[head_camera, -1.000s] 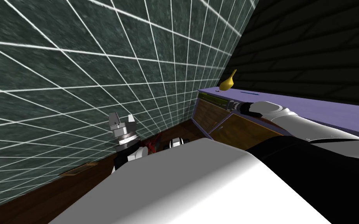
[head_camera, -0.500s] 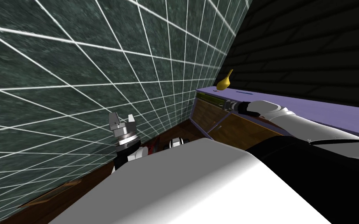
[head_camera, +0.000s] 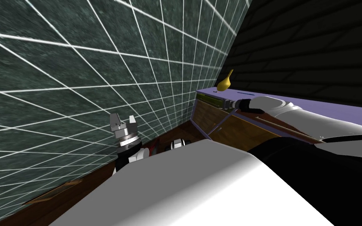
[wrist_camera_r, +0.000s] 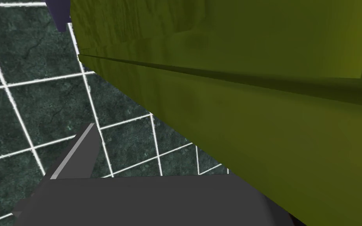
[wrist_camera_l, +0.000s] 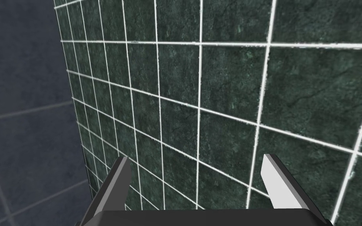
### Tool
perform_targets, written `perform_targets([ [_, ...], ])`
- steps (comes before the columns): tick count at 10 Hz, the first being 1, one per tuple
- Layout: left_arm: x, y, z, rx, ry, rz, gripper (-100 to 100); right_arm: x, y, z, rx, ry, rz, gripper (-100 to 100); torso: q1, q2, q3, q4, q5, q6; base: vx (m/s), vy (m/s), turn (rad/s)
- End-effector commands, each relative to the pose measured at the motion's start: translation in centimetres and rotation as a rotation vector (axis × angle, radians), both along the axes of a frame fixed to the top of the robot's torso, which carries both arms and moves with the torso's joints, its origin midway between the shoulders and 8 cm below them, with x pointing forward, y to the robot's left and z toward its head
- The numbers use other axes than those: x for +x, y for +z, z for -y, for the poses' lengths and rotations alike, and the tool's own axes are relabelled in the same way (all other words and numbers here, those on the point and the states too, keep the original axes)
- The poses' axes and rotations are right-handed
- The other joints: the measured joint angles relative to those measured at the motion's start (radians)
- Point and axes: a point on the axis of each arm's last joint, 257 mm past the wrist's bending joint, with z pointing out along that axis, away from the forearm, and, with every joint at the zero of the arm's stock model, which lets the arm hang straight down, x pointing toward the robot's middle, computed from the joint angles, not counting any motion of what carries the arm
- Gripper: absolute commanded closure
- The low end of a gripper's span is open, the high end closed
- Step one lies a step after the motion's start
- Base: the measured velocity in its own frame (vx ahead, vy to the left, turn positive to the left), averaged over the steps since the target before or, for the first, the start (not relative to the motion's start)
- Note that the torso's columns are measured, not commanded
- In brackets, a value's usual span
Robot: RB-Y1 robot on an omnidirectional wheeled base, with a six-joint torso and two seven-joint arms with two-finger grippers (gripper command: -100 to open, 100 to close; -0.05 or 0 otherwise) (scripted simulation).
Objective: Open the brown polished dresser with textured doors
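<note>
Head view: right arm [head_camera: 294, 113] (at dresser [head_camera: 241, 131]).

Wall [head_camera: 78, 78] was dark green with a white grid. Dresser [head_camera: 237, 133] was brown, its top [head_camera: 333, 106] purple, one panel [wrist_camera_r: 255, 117] olive. Yellow vase [head_camera: 224, 82] stood at its eleven o'clock.

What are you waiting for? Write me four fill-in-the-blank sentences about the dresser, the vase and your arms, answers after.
1. The vase standing on the dresser is ___.
2. The dresser's top is ___.
3. The left gripper faces the green tiled wall with its fingers ___.
4. The arm reaching to the dresser's upper front is the ___ one.
Missing words: yellow, purple, open, right.
</note>
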Motion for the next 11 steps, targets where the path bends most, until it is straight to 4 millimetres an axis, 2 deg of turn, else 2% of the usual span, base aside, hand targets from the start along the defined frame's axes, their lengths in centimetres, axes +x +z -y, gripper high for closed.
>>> perform_targets([
  [1,0.0,0.0,0.0,0.000,0.000,0.000,0,0.4,0.3,-1.7,-0.016,0.057,-0.039,-100,0.000,0.000,0.000,0.000,0.000,0.000,-0.001,-0.073,0.012],
  [11,0.0,0.0,0.0,0.000,0.000,0.000,0,-0.2,0.6,-9.1,-0.098,0.282,-0.228,-100,-0.002,0.000,0.000,0.000,0.000,0.000,-0.004,-0.086,0.016],
])
